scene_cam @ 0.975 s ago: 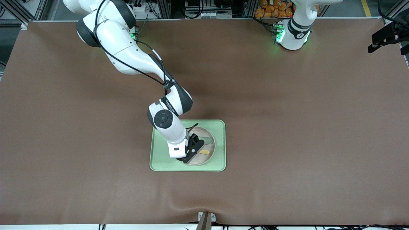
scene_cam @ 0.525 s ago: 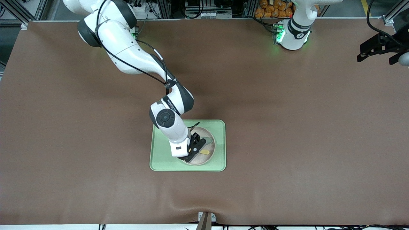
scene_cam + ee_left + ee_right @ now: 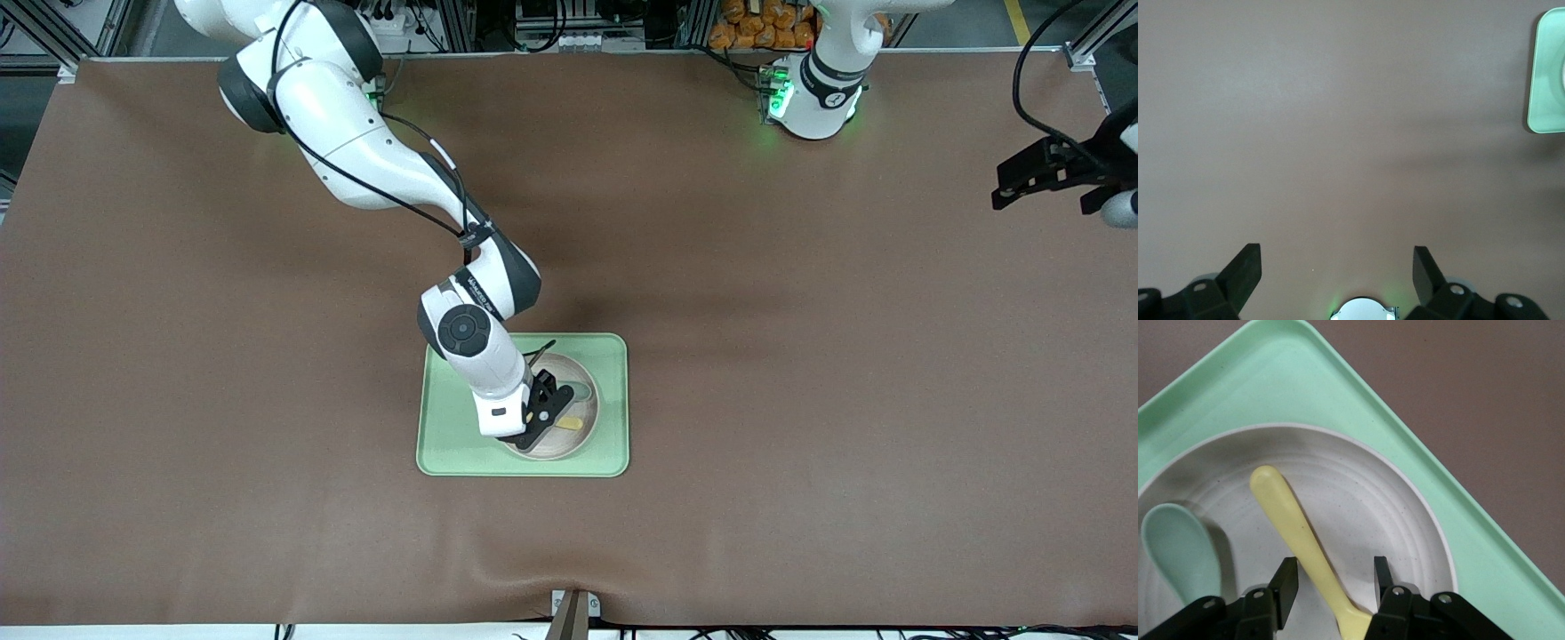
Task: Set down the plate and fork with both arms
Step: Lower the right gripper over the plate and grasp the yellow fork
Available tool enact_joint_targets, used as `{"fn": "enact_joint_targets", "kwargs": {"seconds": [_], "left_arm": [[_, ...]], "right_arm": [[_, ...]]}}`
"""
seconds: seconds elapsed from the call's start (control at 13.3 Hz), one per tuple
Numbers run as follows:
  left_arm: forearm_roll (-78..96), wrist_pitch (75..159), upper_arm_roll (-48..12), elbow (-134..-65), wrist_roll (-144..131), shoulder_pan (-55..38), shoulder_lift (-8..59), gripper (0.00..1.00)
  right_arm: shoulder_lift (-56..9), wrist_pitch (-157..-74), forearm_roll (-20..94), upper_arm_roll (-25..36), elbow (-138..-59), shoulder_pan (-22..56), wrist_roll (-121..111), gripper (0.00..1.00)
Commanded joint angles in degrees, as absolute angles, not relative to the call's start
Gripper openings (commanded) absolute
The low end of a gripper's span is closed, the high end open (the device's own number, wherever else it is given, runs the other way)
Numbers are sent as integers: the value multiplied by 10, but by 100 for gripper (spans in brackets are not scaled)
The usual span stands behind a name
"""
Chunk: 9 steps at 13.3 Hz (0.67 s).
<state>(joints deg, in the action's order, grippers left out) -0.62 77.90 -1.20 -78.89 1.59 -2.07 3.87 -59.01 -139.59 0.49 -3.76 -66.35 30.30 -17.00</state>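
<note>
Brown table (image 3: 800, 356) carries the green tray (image 3: 444, 440), which holds the cream plate (image 3: 1358, 500); on it lie the spoon (image 3: 1175, 550) and yellow fork (image 3: 1295, 527). Right gripper (image 3: 1331, 583) straddles the fork's handle, its 2 fingers part-open, seemingly not yet clamping. Left gripper (image 3: 1337, 270) moves wide open, empty, over bare table.
</note>
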Motion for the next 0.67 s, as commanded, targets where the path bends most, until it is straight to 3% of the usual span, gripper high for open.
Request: {"fn": "enact_joint_targets", "kwargs": {"seconds": [0.0, 0.07, 0.15, 0.22, 0.38, 0.6], "left_arm": [[-12, 798, -24, -791, 1, -26, 42, 100], [7, 799, -23, -792, -3, -25, 43, 100], [14, 801, -23, -794, -5, -25, 43, 100], [14, 801, -23, -795, -5, -22, 43, 100], [14, 802, -22, -797, -5, -19, 43, 100], [11, 809, -21, -808, -15, -20, 42, 100]], "right_arm": [[-600, -1407, -5, -31, -652, 311, -163, 48], [-600, -1407, -6, -31, -652, 311, -162, 45], [-600, -1407, -6, -31, -652, 310, -163, 35], [-599, -1407, -5, -31, -652, 311, -161, 16], [-597, -1405, -5, -31, -652, 311, -151, 2], [-590, -1399, -3, -31, -650, 310, -134, 0]]}}
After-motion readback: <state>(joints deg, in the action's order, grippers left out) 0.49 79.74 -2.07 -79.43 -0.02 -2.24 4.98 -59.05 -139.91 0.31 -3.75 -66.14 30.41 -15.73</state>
